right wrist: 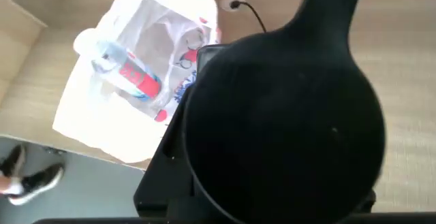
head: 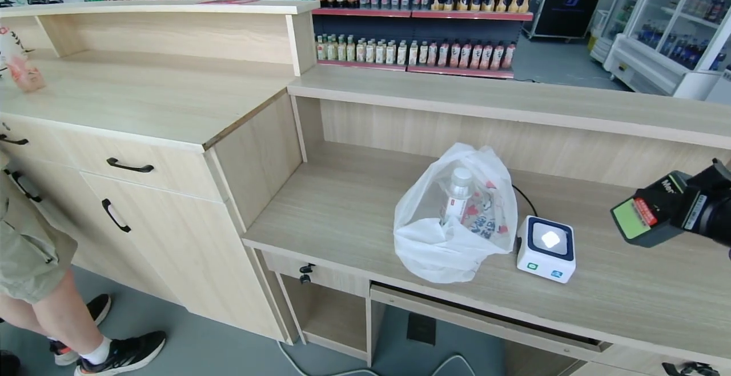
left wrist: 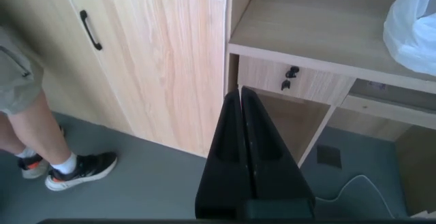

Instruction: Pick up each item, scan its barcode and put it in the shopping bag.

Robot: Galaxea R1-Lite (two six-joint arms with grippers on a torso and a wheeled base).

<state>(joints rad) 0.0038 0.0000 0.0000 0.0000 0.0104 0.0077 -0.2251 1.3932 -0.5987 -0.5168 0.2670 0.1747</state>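
Note:
A white plastic shopping bag (head: 451,233) stands open on the lower desk, with a clear bottle (head: 457,193) and a printed packet inside it. Right beside the bag sits the white barcode scanner (head: 546,248), its window lit. My right gripper (head: 682,207) hangs above the desk to the right of the scanner, shut on a dark package (head: 645,219) with a green and red label. That dark package (right wrist: 286,122) blocks much of the right wrist view, with the bag (right wrist: 129,122) and bottle (right wrist: 119,67) beyond it. My left gripper (left wrist: 240,105) is shut on nothing, well above desk height, in front of the desk's front edge.
A tall wooden counter (head: 143,102) with drawers rises left of the desk, and a pink packet (head: 20,64) lies on it at the far left. A person's legs (head: 45,302) stand by the drawers. A raised ledge (head: 514,99) backs the desk.

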